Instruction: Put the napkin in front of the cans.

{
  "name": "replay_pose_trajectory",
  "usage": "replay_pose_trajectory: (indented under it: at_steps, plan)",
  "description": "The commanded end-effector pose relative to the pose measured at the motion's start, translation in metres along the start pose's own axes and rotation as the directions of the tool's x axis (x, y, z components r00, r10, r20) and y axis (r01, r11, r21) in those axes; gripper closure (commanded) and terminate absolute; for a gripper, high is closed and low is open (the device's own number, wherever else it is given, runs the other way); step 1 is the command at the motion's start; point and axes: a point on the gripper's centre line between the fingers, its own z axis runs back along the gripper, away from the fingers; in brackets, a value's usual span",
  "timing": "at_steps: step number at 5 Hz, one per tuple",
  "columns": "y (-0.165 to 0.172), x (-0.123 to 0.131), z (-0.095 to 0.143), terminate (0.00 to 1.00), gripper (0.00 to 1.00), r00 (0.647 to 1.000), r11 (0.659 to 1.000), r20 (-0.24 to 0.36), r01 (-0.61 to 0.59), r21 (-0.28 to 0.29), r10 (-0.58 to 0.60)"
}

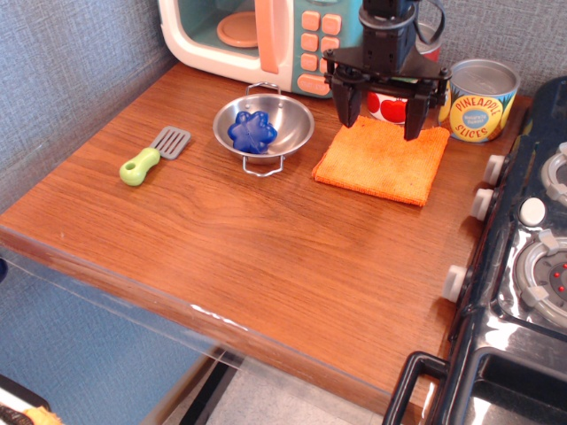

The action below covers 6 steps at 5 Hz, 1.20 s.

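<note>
The orange napkin [382,160] lies flat on the wooden counter, just in front of the two cans. The red tomato sauce can [387,104] stands behind it, mostly hidden by my gripper. The yellow and blue pineapple slices can [479,100] stands to its right. My gripper [382,118] hangs open above the napkin's far edge, fingers spread wide and clear of the cloth, holding nothing.
A steel bowl [263,128] with a blue toy in it sits left of the napkin. A green-handled spatula [152,155] lies further left. A toy microwave [266,35] stands at the back. A black stove [527,266] runs along the right edge.
</note>
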Motion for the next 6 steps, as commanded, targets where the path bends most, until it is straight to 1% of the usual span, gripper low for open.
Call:
replay_pose_trajectory:
  at_steps: [1,2,3,4,5,6]
  plan:
    - [-0.002,-0.006,0.069,0.0,0.0,0.993,0.999,0.115,0.013,-0.033,-0.009]
    - [0.004,-0.029,0.088,0.0,0.0,0.994,0.999,0.11,0.006,-0.042,-0.001]
    - [0.016,-0.067,0.095,0.0,0.0,0.996,1.0,0.09,-0.014,-0.005,0.014]
    - [0.03,-0.101,0.091,0.0,0.0,0.998,1.0,0.069,-0.01,0.027,0.008]
    - [0.039,-0.119,0.092,0.0,0.0,0.998,0.999,0.056,-0.002,0.053,-0.001]
    - [0.04,-0.127,0.09,0.0,0.0,0.999,0.999,0.048,0.009,0.031,-0.011]
